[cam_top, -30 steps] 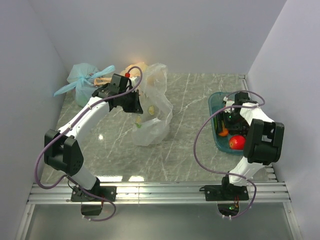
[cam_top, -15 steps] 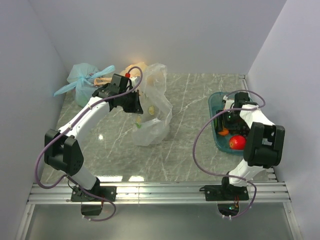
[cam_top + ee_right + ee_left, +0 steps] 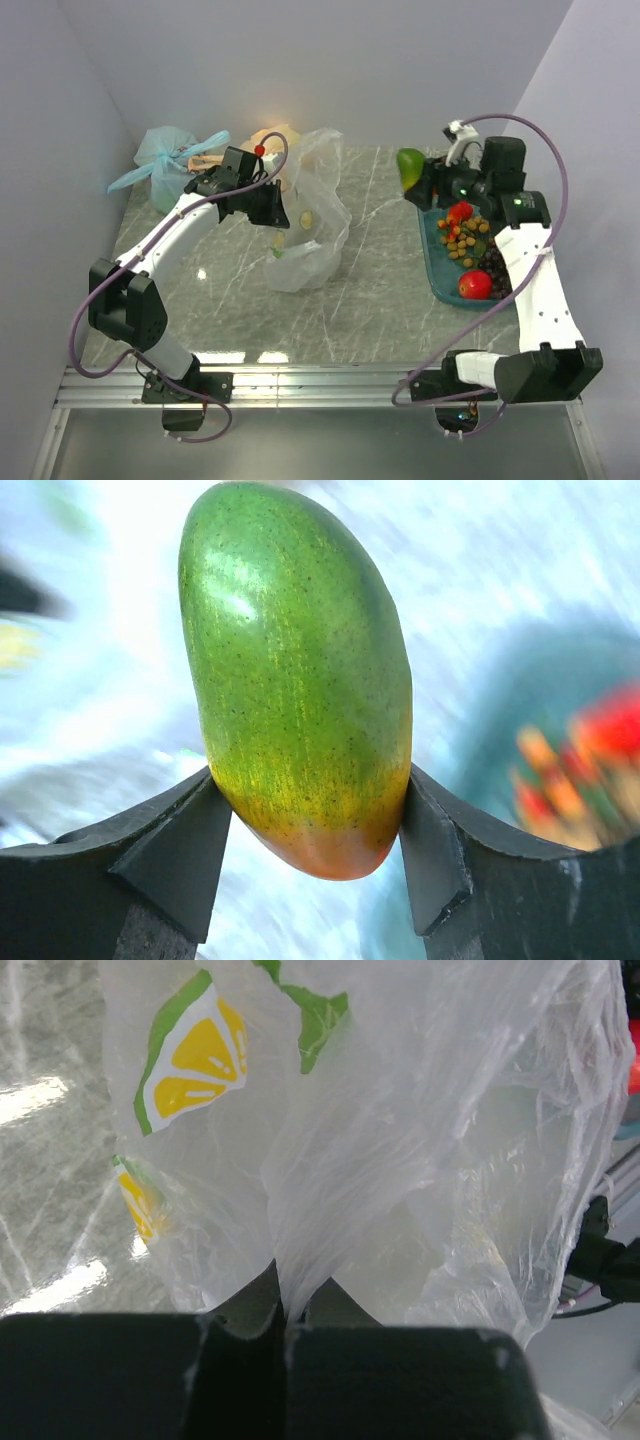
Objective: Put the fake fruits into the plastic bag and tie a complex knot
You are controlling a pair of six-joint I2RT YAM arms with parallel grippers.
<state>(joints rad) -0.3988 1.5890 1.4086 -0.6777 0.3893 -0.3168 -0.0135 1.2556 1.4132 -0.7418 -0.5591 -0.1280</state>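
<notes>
The right jaws pinched the green mango [image 3: 300,680], its long axis standing out of them; the plastic bag [image 3: 312,225], its edge nipped by the left jaws, lay well to the mango's left.

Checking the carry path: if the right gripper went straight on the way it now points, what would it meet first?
Likely the thin clear lemon-printed plastic bag that the left gripper pinches. The right gripper, clamping a glossy green mango-shaped fruit, points left toward it; relative height is unclear.
</notes>
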